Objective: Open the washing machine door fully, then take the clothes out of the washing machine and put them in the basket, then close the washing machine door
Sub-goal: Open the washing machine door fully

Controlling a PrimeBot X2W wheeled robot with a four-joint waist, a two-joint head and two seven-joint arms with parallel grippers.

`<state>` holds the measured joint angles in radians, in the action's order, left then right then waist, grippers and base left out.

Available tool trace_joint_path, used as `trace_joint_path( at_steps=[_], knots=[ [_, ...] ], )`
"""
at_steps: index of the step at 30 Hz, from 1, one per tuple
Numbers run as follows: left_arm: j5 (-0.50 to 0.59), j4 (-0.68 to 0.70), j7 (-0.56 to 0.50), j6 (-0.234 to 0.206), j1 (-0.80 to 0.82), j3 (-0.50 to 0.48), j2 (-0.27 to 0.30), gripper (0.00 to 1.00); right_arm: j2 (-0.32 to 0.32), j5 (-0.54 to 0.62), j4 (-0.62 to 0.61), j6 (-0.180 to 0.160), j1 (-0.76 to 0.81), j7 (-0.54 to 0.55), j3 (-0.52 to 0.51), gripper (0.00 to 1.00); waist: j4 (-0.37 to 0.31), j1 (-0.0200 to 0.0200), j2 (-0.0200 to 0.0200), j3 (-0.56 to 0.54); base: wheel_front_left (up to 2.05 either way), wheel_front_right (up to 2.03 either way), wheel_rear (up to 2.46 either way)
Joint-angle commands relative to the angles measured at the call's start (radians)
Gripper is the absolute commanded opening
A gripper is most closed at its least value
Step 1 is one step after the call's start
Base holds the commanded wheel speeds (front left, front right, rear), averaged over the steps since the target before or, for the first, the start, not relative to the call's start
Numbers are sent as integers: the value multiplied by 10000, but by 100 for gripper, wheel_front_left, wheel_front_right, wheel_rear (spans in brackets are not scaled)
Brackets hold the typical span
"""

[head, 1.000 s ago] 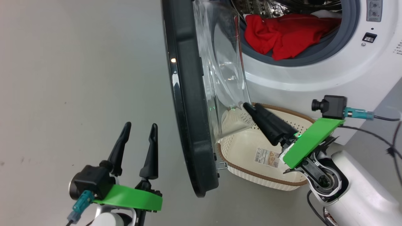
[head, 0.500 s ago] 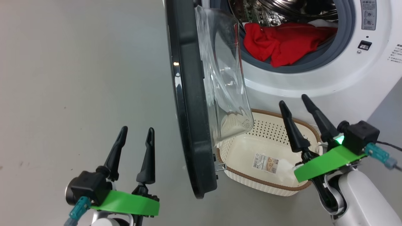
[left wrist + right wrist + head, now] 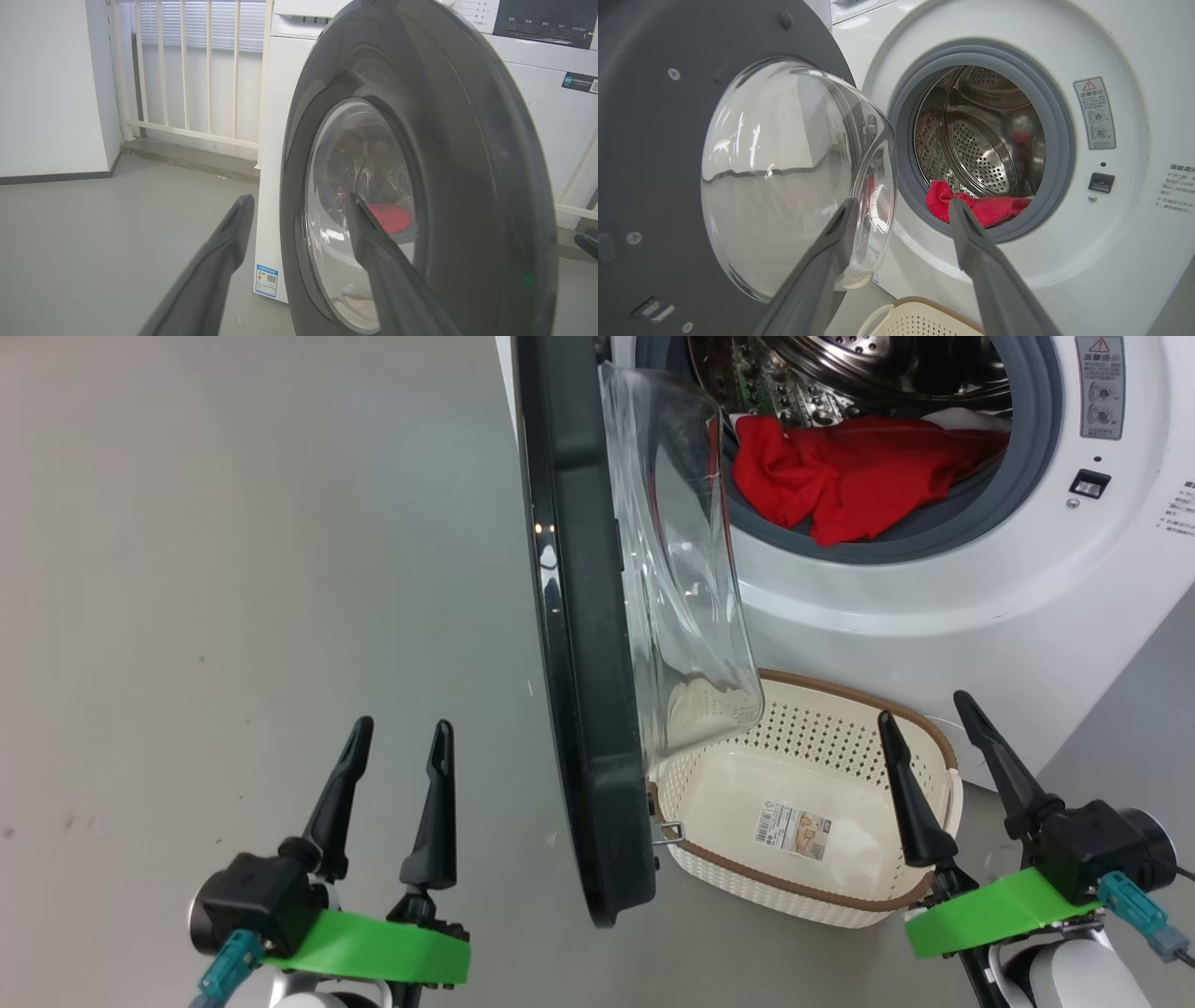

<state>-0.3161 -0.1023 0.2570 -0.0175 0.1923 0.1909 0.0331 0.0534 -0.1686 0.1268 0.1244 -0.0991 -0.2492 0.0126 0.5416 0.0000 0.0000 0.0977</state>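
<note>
The washing machine point(image 3: 934, 616) stands at the upper right, its door point(image 3: 583, 644) swung out edge-on toward me, black rim and clear glass bowl point(image 3: 784, 177) showing. Red clothes point(image 3: 850, 476) lie at the drum mouth, spilling over the grey gasket, with a bit of white cloth behind them. The cream basket point(image 3: 803, 803) sits on the floor below the opening, holding nothing but its label. My left gripper point(image 3: 397, 747) hangs open left of the door, touching nothing. My right gripper point(image 3: 924, 719) is open over the basket's right end, pointing at the clothes point(image 3: 976, 207).
Grey floor point(image 3: 243, 569) spreads wide to the left of the door. In the left wrist view a white railing point(image 3: 187, 74) and a white wall point(image 3: 46, 84) stand behind the machine. A warning sticker point(image 3: 1100, 383) and the door latch slot point(image 3: 1088, 483) sit right of the opening.
My right gripper pulled back from the door's glass bowl, swung right, and now points upright over the basket's right end. The head camera shifted slightly. The left gripper barely moved.
</note>
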Motion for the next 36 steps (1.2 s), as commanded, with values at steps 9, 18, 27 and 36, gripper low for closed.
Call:
trace_joint_path(
  at_steps=[9, 18, 27, 36],
  knots=[
    [42, 321, 48, -149, 53, -376, 171, 100, -30, -111, -487, 63, 325, -122, 183, 100, -34, 0, 0, 65, 0, 0, 0],
    [75, 639, 48, -279, 159, -404, 171, 0, -31, -273, -410, 63, 323, -124, 227, 100, -81, 0, 0, -5, 0, 0, 0],
    [371, 2186, 48, -272, 587, -491, 171, 0, -31, -449, -374, 63, 340, -125, 162, 100, -162, 0, 0, -206, 0, 0, 0],
    [264, 3498, 48, -126, 808, 493, 171, 0, -31, -582, -347, 63, 387, -125, 162, 100, -303, 0, 0, -393, 0, 0, 0]
  ],
)
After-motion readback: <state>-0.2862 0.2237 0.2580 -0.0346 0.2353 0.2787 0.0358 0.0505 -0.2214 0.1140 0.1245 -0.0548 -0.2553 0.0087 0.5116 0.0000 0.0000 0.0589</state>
